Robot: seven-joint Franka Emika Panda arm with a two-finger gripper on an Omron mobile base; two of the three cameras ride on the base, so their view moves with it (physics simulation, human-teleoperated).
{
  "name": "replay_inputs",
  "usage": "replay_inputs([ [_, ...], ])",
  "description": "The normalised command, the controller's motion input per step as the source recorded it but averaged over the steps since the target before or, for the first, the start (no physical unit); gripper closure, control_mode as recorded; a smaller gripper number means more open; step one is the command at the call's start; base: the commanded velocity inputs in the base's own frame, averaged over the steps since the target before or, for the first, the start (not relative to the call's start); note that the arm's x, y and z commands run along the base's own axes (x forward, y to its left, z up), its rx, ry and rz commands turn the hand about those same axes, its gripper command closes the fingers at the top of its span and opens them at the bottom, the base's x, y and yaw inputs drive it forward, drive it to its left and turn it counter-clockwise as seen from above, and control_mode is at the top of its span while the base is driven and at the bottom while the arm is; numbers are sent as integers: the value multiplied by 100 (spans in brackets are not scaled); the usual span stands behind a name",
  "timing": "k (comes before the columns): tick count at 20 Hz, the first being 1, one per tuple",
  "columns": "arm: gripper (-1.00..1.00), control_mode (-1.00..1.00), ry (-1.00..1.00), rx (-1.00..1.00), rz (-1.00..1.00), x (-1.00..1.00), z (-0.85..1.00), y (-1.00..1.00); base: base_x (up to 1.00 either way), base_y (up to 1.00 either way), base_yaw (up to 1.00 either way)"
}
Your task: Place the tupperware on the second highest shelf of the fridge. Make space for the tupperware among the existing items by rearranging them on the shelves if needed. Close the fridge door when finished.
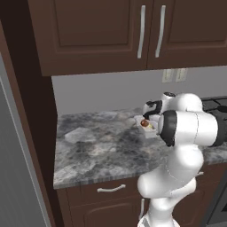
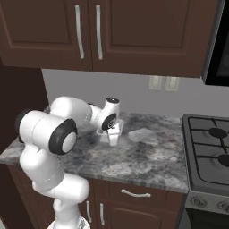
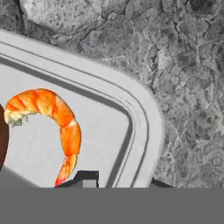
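The tupperware (image 1: 146,125) (image 2: 114,137) sits on the grey marble counter (image 1: 88,146), a small whitish box with a reddish-brown lump inside. Close up, its white floor (image 3: 96,127) holds an orange shrimp (image 3: 57,118). My gripper (image 1: 147,119) (image 2: 113,130) (image 3: 122,181) reaches down onto the box. One fingertip (image 3: 85,177) is inside the box and the other is outside the rim, closed on the box wall. A light-grey face of the fridge (image 1: 15,177) runs along the left edge. The fridge's shelves, the fridge door and the existing items are out of view.
Dark brown upper cabinets (image 1: 146,31) hang over the counter, and drawers (image 2: 134,193) sit below it. A black stove (image 2: 210,143) adjoins the counter on the right. Wall outlets (image 2: 163,83) are behind the box.
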Motion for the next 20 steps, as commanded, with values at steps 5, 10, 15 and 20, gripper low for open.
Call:
replay_inputs([
  [5,100,-100,-21,-3,0,-100,72,18,0,0,0],
  [10,100,-100,-19,-2,0,-100,100,31,0,0,0],
  [15,100,-100,-8,-1,0,-100,100,26,0,0,0],
  [20,100,-100,-3,0,1,-93,99,5,0,0,0],
])
